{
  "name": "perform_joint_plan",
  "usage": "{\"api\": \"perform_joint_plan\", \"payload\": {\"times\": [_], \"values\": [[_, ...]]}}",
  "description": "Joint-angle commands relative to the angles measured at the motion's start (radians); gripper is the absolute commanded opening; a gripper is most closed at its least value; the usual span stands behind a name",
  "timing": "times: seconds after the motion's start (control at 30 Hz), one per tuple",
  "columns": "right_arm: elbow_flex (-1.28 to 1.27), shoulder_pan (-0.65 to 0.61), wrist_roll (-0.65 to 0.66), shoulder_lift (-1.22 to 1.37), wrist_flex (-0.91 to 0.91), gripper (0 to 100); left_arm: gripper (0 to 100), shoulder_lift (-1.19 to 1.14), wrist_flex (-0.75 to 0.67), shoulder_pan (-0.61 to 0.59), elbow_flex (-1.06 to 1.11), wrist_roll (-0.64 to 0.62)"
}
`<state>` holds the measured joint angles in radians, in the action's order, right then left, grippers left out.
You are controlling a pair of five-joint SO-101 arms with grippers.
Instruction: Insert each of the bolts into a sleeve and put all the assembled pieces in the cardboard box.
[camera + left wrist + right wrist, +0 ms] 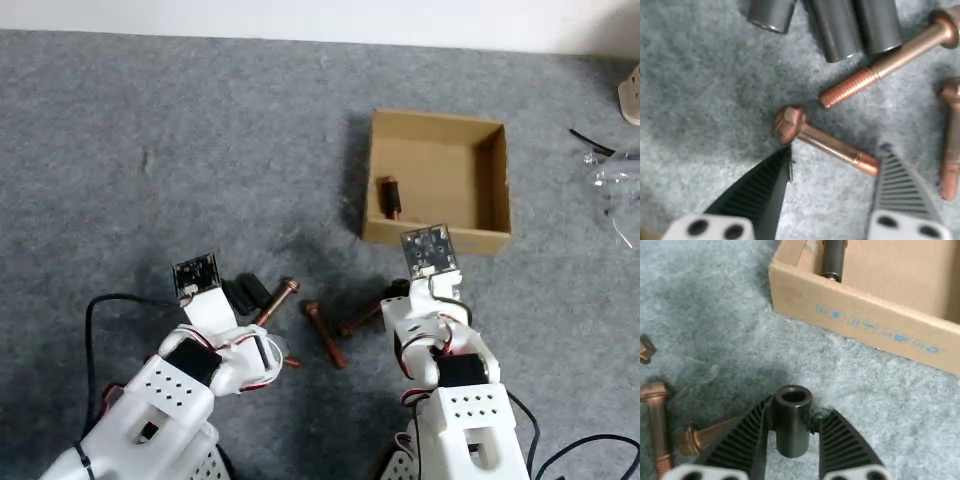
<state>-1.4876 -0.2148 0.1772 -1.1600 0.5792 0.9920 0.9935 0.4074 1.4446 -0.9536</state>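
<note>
Right wrist view: your right tool (796,409) grips a sleeve (791,427); left wrist view: your left tool (836,150) is open, bolt (826,143) just ahead.

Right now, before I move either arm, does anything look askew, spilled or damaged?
Nothing stands out. The right gripper holds a sleeve squarely, bore unblocked. The left gripper is open over a bolt lying flat on the carpet. One assembled piece lies inside the cardboard box, which looks intact.

Dark cylindrical metal sleeve (834,260) inside the brown cardboard box (865,325), far end cut off by the edge, copper-coloured hex-head bolt (710,434) before the box, shank end hidden behind the right gripper (796,412), second copper bolt head (645,350) cut at the edge.
</note>
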Motion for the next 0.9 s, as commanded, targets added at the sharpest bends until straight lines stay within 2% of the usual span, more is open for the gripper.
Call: {"api": "perform_joint_plan", "payload": {"times": [0.0,0.23,0.47,0.6,0.73,0.87], "values": [[0.002,0.016,0.014,-0.013,-0.033,0.4,12,-0.008,-0.009,-0.013,-0.004,-0.005],[0.002,0.016,0.014,-0.013,-0.033,0.4,11,-0.008,-0.114,-0.065,0.059,-0.005],[0.002,0.016,0.014,-0.013,-0.033,0.4,11,-0.002,-0.118,-0.068,0.061,-0.005],[0.002,0.016,0.014,-0.013,-0.033,0.4,3,-0.001,-0.121,-0.07,0.058,-0.005],[0.002,0.016,0.014,-0.013,-0.033,0.4,3,-0.001,-0.124,-0.076,0.056,-0.003],[0.002,0.016,0.014,-0.013,-0.033,0.4,1,0.001,-0.147,-0.136,0.058,-0.003]]}}
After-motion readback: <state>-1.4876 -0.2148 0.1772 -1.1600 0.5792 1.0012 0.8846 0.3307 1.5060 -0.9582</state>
